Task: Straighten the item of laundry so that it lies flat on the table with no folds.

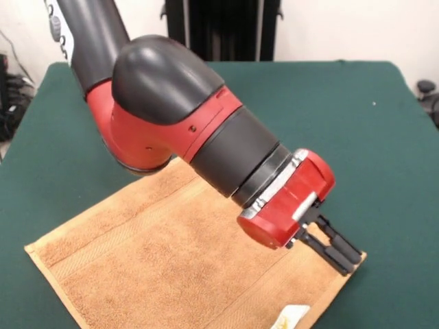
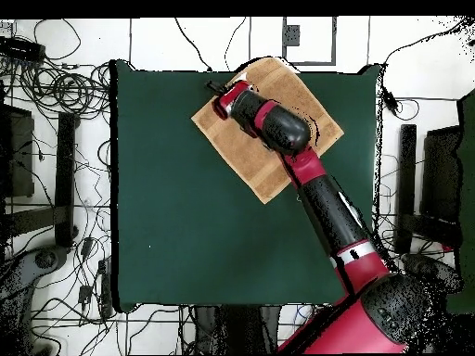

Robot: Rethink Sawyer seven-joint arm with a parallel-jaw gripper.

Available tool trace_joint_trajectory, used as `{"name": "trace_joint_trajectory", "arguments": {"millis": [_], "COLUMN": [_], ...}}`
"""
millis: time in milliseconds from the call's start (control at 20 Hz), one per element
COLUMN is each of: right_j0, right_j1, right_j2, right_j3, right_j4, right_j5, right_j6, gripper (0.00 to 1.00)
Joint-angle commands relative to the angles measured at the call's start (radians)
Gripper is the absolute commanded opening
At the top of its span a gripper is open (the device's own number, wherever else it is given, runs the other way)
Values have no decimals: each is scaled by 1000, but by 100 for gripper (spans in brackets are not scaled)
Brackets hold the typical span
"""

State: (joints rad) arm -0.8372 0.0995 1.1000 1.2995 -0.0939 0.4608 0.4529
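The golden-tan towel (image 1: 158,267) lies spread out on the dark green table (image 1: 370,137), with faint creases and a white-yellow tag (image 1: 291,317) at its near edge. My gripper (image 1: 346,257) is low over the towel's right corner, and its black fingers (image 1: 335,245) are close together. I cannot tell whether cloth is between them. In the overhead view the towel (image 2: 246,153) sits as a diamond near the table's (image 2: 186,213) far edge. There the gripper (image 2: 211,87) is at its upper left corner. My arm hides the towel's middle.
The towel's lower part runs off the bottom of the front view. In the overhead view cables and equipment (image 2: 56,102) lie on the floor around the table. Black stands (image 1: 219,27) are behind the table's far edge.
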Motion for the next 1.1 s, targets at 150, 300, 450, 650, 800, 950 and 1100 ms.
{"name": "trace_joint_trajectory", "arguments": {"millis": [150,300,450,650,800,950,1100], "right_j0": [-10,-7,15,101,148,177,200], "right_j1": [-148,-281,-371,-449,-474,-475,-458], "right_j2": [-32,-153,-265,-437,-522,-576,-620], "right_j3": [124,132,111,19,-49,-103,-160], "right_j4": [133,160,162,109,50,-6,-68], "right_j5": [4,145,251,442,552,657,737], "right_j6": [424,453,454,466,467,433,389], "gripper": [0,0,0,0,0,0,0]}}
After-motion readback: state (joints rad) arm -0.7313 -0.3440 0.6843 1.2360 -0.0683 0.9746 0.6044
